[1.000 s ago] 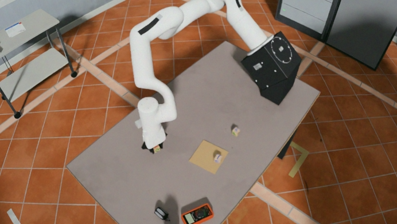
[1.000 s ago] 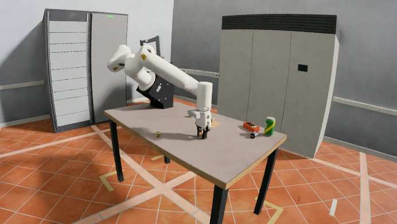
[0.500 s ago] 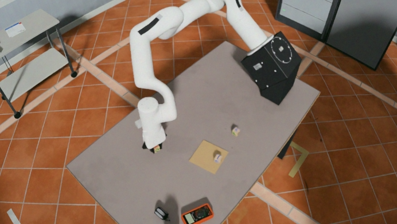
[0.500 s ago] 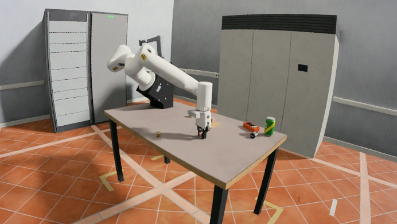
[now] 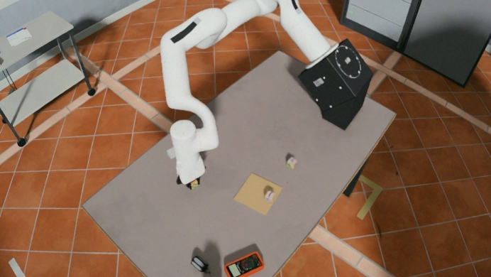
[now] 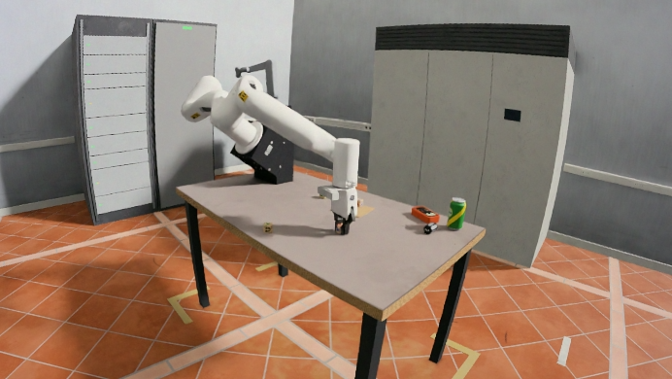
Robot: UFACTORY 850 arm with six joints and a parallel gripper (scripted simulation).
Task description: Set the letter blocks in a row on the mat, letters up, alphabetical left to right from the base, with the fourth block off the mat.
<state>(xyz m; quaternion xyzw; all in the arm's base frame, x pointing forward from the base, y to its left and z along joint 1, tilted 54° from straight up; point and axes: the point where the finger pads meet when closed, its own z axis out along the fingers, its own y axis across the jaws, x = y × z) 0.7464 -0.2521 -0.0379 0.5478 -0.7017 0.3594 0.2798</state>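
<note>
My gripper (image 5: pixel 191 182) points straight down at the table, left of the mat, and is shut on a small block (image 5: pixel 194 184) with yellow and green marks that rests at table height; it also shows in the exterior view (image 6: pixel 342 227). The tan mat (image 5: pixel 257 193) holds one pale block (image 5: pixel 269 194) near its right corner. Another pale block (image 5: pixel 291 163) sits off the mat, toward the robot's base. A further small yellowish block (image 6: pixel 267 226) lies near the table's long edge; the arm hides it in the top view. The letters are too small to read.
The black robot base (image 5: pixel 337 83) stands at the table's far end. An orange multimeter (image 5: pixel 244 265), a small black device (image 5: pixel 199 263) and a green can (image 6: pixel 456 214) stand at the opposite end. Cabinets stand around the room.
</note>
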